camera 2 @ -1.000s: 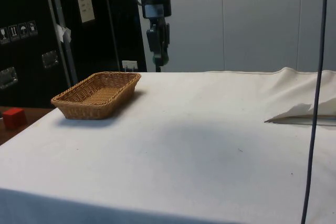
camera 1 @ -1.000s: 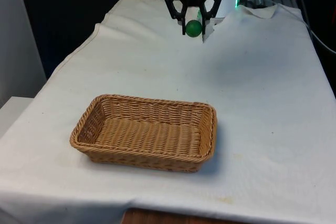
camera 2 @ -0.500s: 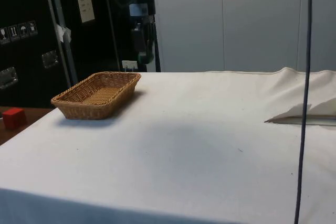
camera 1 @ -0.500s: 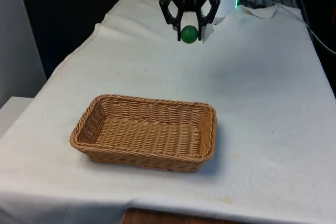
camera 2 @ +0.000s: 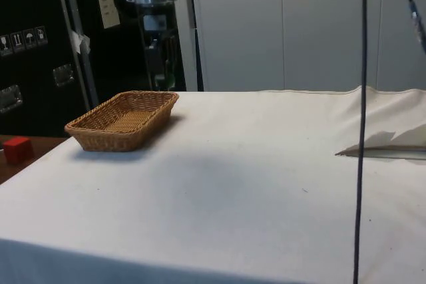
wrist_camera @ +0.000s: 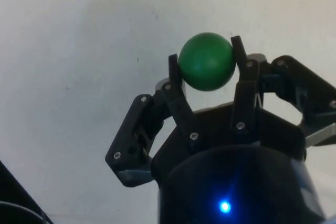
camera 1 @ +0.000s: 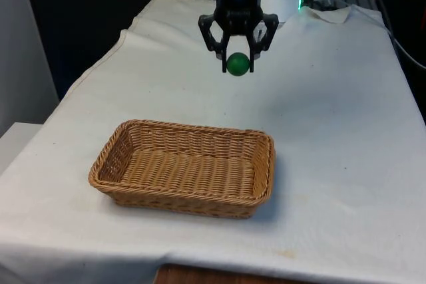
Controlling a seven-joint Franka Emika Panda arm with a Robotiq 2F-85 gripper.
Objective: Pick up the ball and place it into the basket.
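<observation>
Gripping a small green ball [camera 1: 237,64] above the white cloth [camera 1: 333,118].
The black two-finger gripper [camera 1: 237,64] hangs beyond the rectangular woven wicker basket [camera 1: 186,167], fingertips [wrist_camera: 173,64] clamped on the ball.

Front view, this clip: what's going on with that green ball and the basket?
The robot arm's black two-finger end effector is shut on a small green ball, holding it in the air above the white cloth. The wrist view shows the ball pinched between the two fingertips. The rectangular woven wicker basket sits empty on the table, nearer the camera than the end effector. The ball is not yet over the basket, so placing it inside is yet to be done.
</observation>
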